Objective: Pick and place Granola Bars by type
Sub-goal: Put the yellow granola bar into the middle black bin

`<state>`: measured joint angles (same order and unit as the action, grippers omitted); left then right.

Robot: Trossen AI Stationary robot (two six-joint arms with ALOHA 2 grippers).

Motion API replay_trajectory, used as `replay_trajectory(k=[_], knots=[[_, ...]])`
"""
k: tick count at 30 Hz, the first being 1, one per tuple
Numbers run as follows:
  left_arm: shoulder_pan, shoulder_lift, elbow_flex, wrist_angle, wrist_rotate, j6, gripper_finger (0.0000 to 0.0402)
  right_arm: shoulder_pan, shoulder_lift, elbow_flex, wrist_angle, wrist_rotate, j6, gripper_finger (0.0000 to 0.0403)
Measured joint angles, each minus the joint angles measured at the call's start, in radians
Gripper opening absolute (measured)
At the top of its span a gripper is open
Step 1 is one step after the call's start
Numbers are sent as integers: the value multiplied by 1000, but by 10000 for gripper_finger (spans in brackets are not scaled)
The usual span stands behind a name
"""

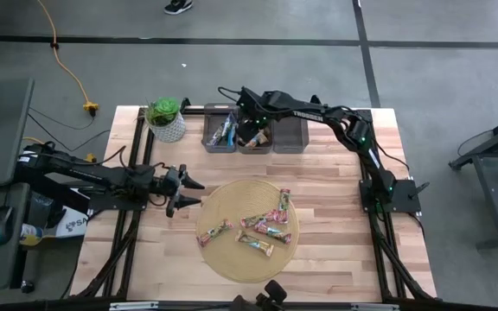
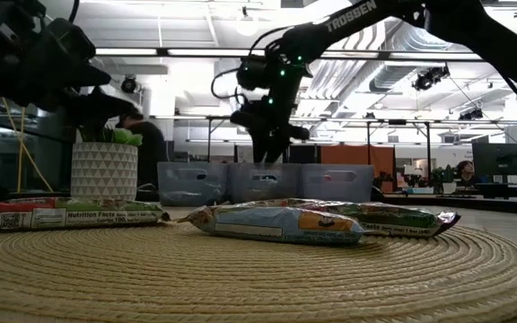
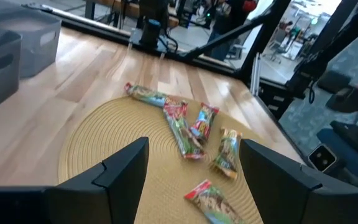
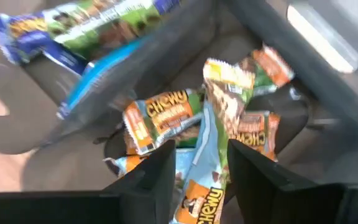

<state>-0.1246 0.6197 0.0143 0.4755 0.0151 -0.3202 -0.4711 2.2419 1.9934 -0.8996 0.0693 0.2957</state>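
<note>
Pink-wrapped granola bars (image 1: pixel 264 226) lying flat at mixed angles on the round mat (image 1: pixel 223 259), right gripper (image 1: pixel 251 125) hanging spread, empty, over the middle bin (image 1: pixel 255 147), left gripper (image 1: pixel 190 192) waiting spread beside the mat

We see our left pincer (image 1: pixel 188 192) low at the left, fingers spread apart, pointing right. Our right arm stretches far across, bent at the elbow, its pincer (image 1: pixel 251 131) aimed down, fingers slightly parted.

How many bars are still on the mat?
5, spread across the mat: one leftmost, one at the far right edge, one mid-mat, one right of it, one nearest the front. None seems hidden.
</note>
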Motion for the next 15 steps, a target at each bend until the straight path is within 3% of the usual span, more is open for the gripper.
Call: replay_trajectory(k=[15], knots=[[0, 0, 0, -38, 0, 0, 248, 119, -262, 1, -1, -102, -219, 143]])
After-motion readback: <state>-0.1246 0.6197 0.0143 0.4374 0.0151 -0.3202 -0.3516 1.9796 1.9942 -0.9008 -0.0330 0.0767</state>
